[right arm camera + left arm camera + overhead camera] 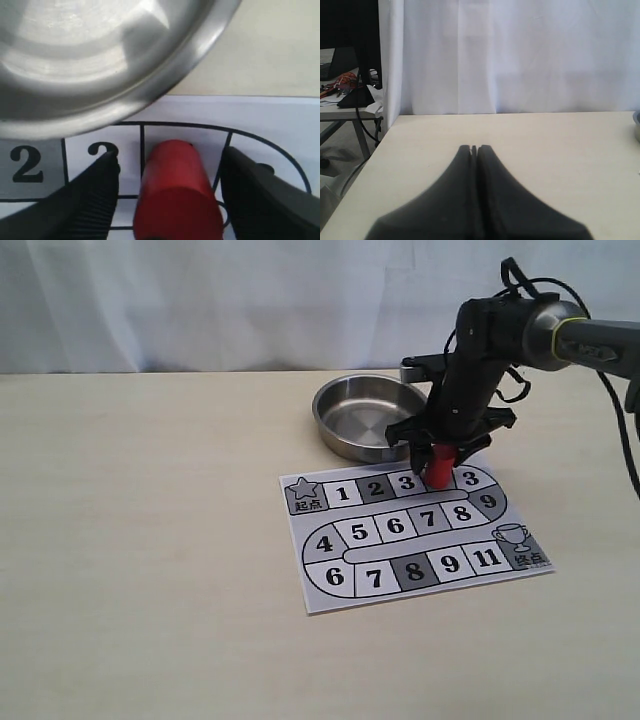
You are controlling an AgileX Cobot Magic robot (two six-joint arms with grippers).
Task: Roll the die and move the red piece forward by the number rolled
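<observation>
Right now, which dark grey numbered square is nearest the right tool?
The dark 2 in the top row, left of where the right tool straddles the red piece; the dark 8 lies in the bottom row.

glossy metal bowl (365,418), seemingly matt paper board (380,552)

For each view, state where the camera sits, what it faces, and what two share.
Exterior: off the arms, looking down at board, bowl, red piece; right arm shows.
Left wrist: low over the table, facing a curtain; shut left fingers show.
Right wrist: above the red piece; open right fingers show.
Exterior and right wrist share the bowl.
</observation>
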